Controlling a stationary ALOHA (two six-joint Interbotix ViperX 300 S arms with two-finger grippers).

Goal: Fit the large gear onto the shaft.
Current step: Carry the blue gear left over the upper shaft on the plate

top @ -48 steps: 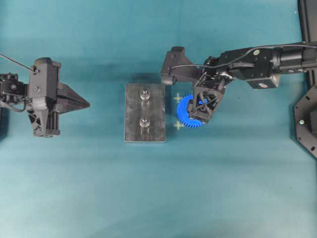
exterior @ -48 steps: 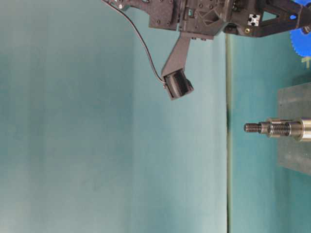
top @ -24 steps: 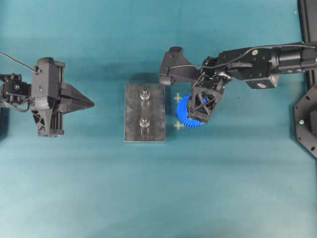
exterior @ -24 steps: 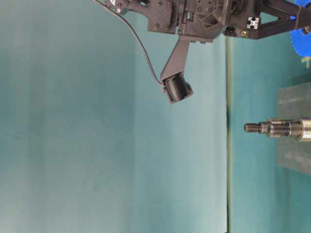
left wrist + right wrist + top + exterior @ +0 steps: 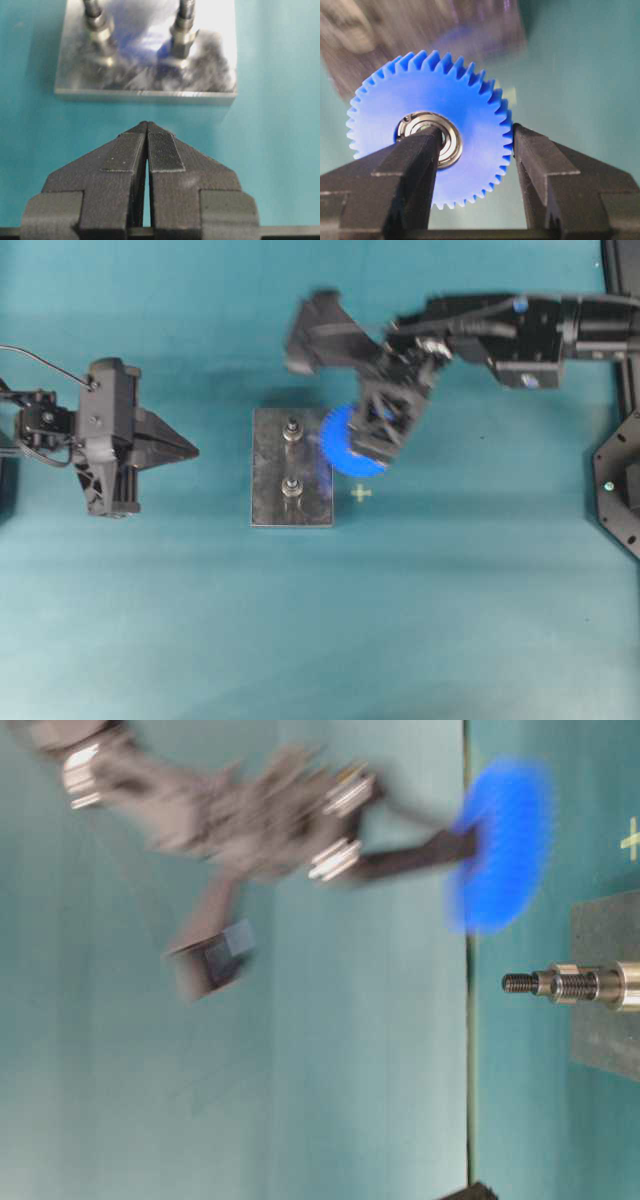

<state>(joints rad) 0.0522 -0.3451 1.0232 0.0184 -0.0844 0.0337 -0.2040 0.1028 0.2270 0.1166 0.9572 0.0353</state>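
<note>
The large gear (image 5: 338,443), bright blue with a silver bearing hub (image 5: 432,135), hangs in my right gripper (image 5: 385,430). In the right wrist view the right gripper (image 5: 472,131) has one finger in the hub bore and the other against the toothed rim of the gear (image 5: 430,95). The gear is off the table and overlaps the right edge of the grey plate (image 5: 268,495), beside the far shaft (image 5: 292,429). A second shaft (image 5: 292,487) stands nearer. The gear is motion-blurred in the table-level view (image 5: 500,845), beside the shaft tip (image 5: 520,983). My left gripper (image 5: 195,451) is shut and empty, left of the plate (image 5: 145,80).
A yellow cross mark (image 5: 361,493) is on the teal table to the right of the plate. Black fixtures (image 5: 620,480) stand at the right edge. My right arm (image 5: 520,325) reaches in from the upper right.
My right gripper has lifted the gear off the table and swung it left, over the plate's right edge. My left gripper has crept slightly right.
</note>
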